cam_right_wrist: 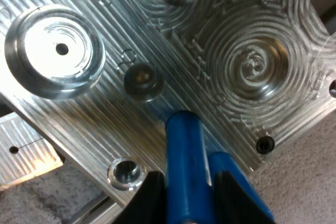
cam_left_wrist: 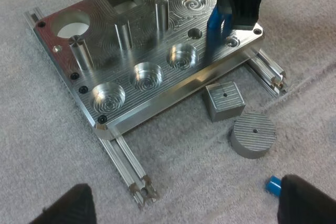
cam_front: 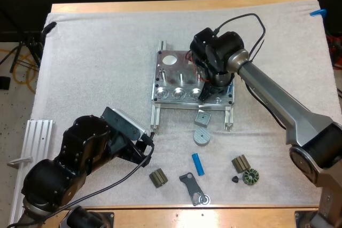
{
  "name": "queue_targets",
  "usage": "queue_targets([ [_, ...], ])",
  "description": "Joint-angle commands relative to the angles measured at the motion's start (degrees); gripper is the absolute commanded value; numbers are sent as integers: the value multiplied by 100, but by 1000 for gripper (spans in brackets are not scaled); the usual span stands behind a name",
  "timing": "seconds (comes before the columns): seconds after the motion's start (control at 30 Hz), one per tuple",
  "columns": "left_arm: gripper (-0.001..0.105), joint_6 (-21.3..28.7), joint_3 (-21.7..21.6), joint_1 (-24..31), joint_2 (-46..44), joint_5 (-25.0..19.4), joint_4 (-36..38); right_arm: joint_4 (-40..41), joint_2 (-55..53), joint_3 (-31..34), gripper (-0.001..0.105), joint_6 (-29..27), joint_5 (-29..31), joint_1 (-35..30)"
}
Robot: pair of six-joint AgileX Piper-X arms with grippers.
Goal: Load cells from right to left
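Milled aluminium forms the fixture (cam_front: 171,78) mid-mat: a flat plate on two slotted rails. The right gripper (cam_front: 206,93) stands over the plate's near right corner. On the woven white mat (cam_front: 96,52), nearer the arms, lie a square metal block (cam_front: 203,117), a round disc (cam_front: 201,136), a smooth blue loose cylinder (cam_front: 198,164), dark ribbed parts (cam_front: 157,178), a toothed ring (cam_front: 250,177) and a flat dark bracket (cam_front: 192,188). The left gripper (cam_front: 149,148) hovers beside the near end of the fixture's left rail, touching nothing.

From the left wrist, the plate's face shows fine machining ridges. Three round pockets (cam_left_wrist: 147,75) sit in a row along its front edge, and plain round posts (cam_left_wrist: 123,35) stand behind them. The right gripper holds the held cylinder (cam_left_wrist: 215,30) nearly upright, its lower end at the plate's right corner, just past the rightmost pocket. Block and disc, each with a small centre hole, rest beside the front edge. The left gripper's own fingers stand wide apart with only mat between them, and the loose cylinder's end lies just beside one of them.

From the right wrist, two black fingers (cam_right_wrist: 147,198) pinch the held cylinder from both sides. Its tip hangs over ridged metal near a small dark hole (cam_right_wrist: 142,81), between a deep pocket and a shallow swirled recess.
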Motion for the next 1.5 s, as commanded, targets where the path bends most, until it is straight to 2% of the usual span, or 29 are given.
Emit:
queue_targets([
  [0.0, 69, -10, -8, 12, -12, -78, -59, 76, 5, -66, 11, -23, -89, -7],
  [0.63, 69, -10, -8, 12, -12, -78, -59, -176, 113, 6, 11, -23, -89, -7],
  [1.03, 69, -10, -8, 12, -12, -78, -59, -238, 156, 5, 12, -23, 138, -7],
  [1.13, 69, -10, -8, 12, -12, -78, -59, -238, 156, 5, 21, -23, 138, -7],
  [1.2, 69, -10, -8, 12, -12, -78, -59, -238, 143, 5, 36, 5, 138, -7],
  [1.27, 69, -10, -8, 12, -12, -78, -59, -238, 119, 5, 45, 34, 138, 4],
  [1.33, 69, -10, -8, 12, -12, -78, -59, -238, 76, -12, 48, 96, 138, 4],
  [1.47, 69, -10, -8, 12, -12, -78, -38, -350, -142, -10, 48, 187, 138, 4],
])
